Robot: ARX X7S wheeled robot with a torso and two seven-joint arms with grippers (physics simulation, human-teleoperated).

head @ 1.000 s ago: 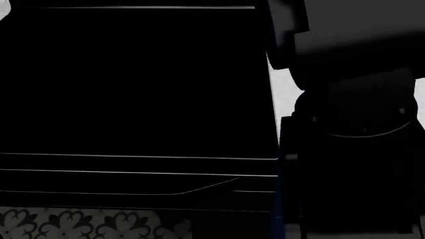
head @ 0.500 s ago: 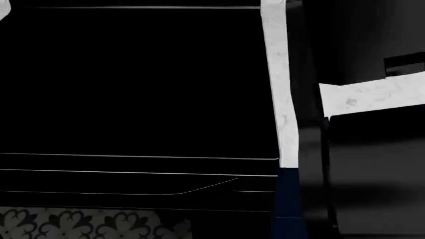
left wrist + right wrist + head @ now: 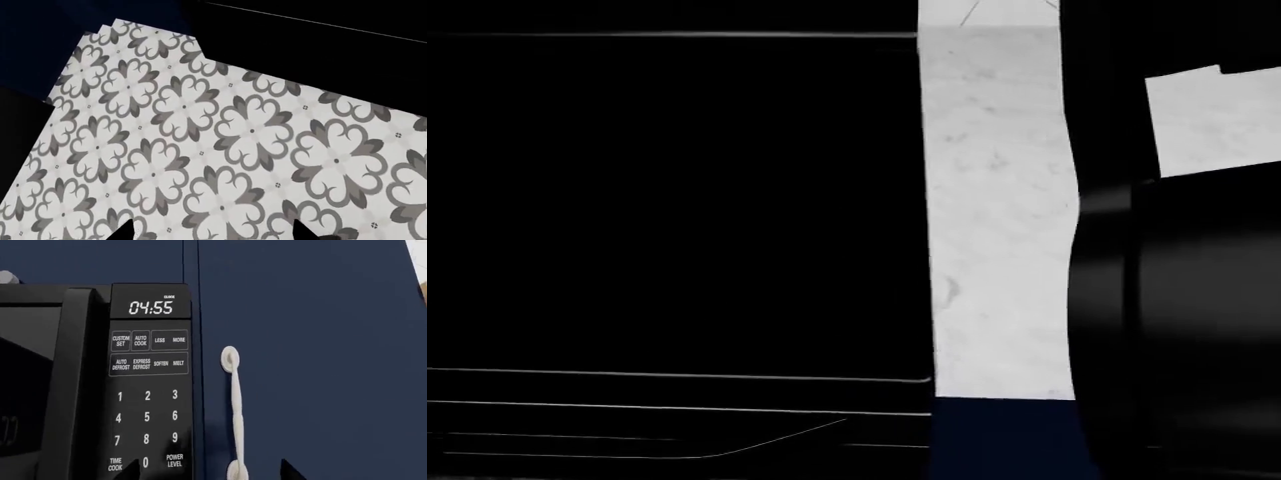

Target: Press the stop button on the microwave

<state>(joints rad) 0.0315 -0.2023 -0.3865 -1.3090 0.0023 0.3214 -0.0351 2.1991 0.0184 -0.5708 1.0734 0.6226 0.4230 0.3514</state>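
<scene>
Right wrist view puts my right gripper (image 3: 207,471), fingers apart and empty, facing the black microwave keypad (image 3: 148,390); stop button presumably lies below, unseen.

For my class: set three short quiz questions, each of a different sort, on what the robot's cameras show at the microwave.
1. True or false: the microwave display reads 04:55.
2. Which is beside the keypad? A) white cabinet handle B) red kettle C) sink
3. Fill in: the left wrist camera faces a floral-patterned ____.

Key: 1 true; 2 A; 3 floor. No stop button shows in any view.
</scene>
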